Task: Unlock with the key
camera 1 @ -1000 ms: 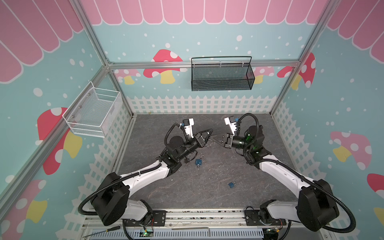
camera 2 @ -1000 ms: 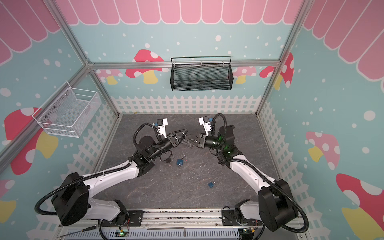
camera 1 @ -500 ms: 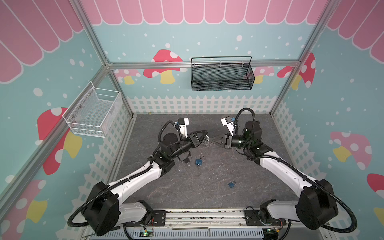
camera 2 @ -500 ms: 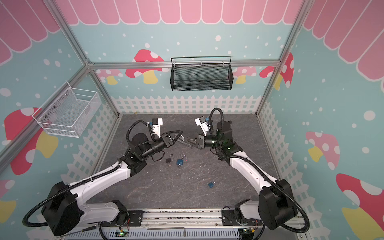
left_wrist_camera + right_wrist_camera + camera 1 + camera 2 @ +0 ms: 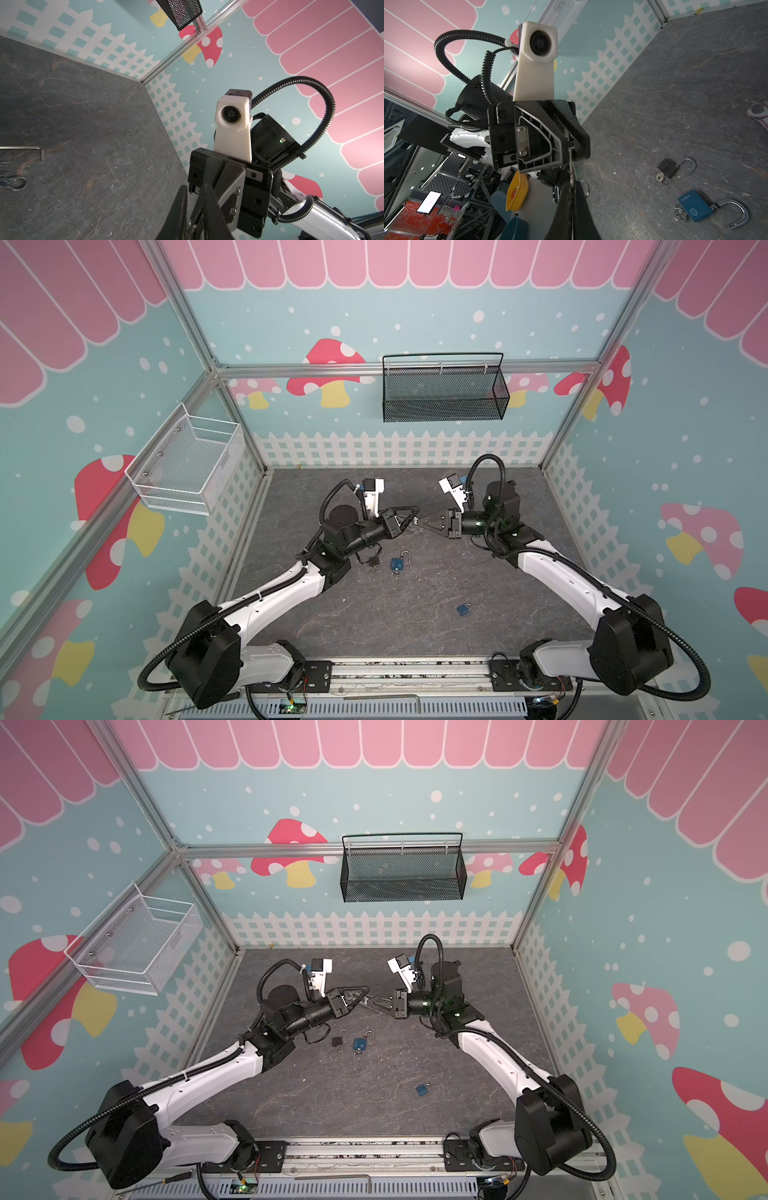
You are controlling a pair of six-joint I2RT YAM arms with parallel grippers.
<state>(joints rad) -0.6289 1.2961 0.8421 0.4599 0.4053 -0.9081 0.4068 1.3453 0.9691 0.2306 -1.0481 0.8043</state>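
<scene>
- Right gripper (image 5: 572, 184), its fingers pressed tight together, pinches a key (image 5: 571, 166) aloft over the slate-grey mat (image 5: 415, 614).
- Left gripper (image 5: 568, 146) meets it tip to tip, fingers nearly together at the key's far end (whether they clamp it cannot be told).
- Black padlock (image 5: 667, 168) and blue padlock (image 5: 694, 207) lie side by side on the mat, shackles sprung open.
- Black mesh basket (image 5: 442, 393) and white wire basket (image 5: 187, 466) hang on the walls.

Three padlocks (image 5: 397, 564) (two blue) — two baskets (image 5: 442, 389).

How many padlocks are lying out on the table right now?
3. A black padlock and a blue padlock lie side by side near the middle, shackles open; a second blue padlock lies nearer the front. More may be hidden.
</scene>
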